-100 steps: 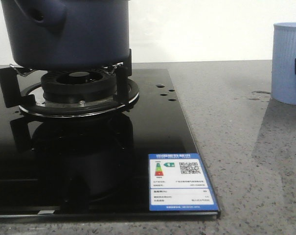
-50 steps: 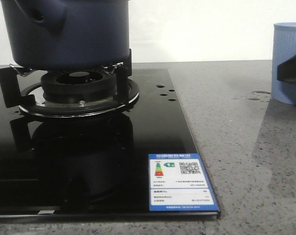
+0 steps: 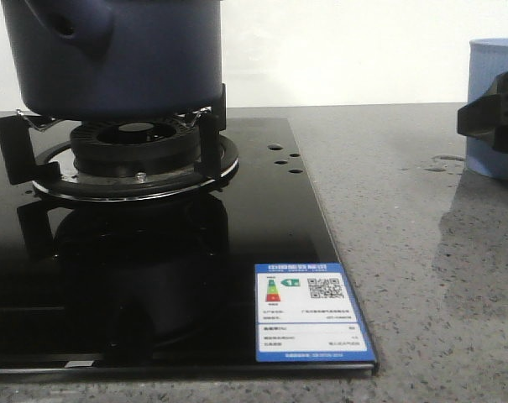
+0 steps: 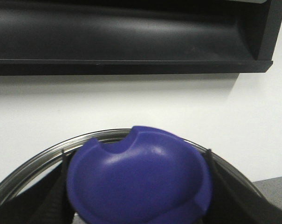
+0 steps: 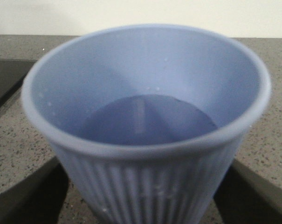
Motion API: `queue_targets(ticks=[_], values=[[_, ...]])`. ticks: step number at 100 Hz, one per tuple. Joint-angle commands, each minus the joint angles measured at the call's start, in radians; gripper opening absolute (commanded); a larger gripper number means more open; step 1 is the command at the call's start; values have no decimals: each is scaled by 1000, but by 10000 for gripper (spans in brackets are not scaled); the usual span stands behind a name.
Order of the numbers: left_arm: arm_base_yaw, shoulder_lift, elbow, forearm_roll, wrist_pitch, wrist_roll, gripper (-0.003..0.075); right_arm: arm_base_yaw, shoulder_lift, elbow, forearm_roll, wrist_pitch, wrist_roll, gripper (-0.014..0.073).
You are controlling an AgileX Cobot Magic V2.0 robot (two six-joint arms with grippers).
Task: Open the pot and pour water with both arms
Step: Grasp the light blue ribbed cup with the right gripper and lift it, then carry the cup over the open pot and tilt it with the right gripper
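The dark navy pot [image 3: 111, 59] stands on the burner's supports, its stubby handle [image 3: 79, 25] facing me; its top is cut off in the front view. In the left wrist view my left gripper [image 4: 138, 186] is shut on the lid's blue knob [image 4: 138, 172], a dark finger pressed to each side, with the lid's steel rim [image 4: 38, 161] behind. A pale blue ribbed cup [image 3: 493, 75] stands at the right edge. My right gripper [image 5: 145, 186] is open around the cup [image 5: 145, 70], small gaps beside both fingers. A water level shows inside the cup.
A black glass stove top [image 3: 153, 277] carries the burner [image 3: 136, 143] and a blue energy label [image 3: 312, 311]. Grey stone counter [image 3: 421, 252] lies between stove and cup. A dark range hood [image 4: 131, 37] hangs on the white wall.
In the front view my right gripper's dark finger has slid leftward across the cup's side. The pot has not moved.
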Motion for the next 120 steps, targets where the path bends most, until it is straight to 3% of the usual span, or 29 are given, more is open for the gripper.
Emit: queue_targets(ticks=[1,20,60,75,96,120], values=[[3,-21,-37,3,-109,-3,360,-5,-16,-28,-12,-99,-3,491],[3,-21,-37,3,-110,-3,360,-5,-16,-28,-10,-97,-3,351],[3,-21,-37,3,-110,-3,360,-5,-36,-28,-23,-101,-3,348],[3,-21,-37,7,-110,-3,360,-5,-99,-33,-147,-82,-3,348],[3,-15,-37,11,-112,-3,360,-5,-194,-122,-174,123,-3,348],[3,-15,-37,13,-112,-3,360,71,-236,-306,-176,399,-3,348]])
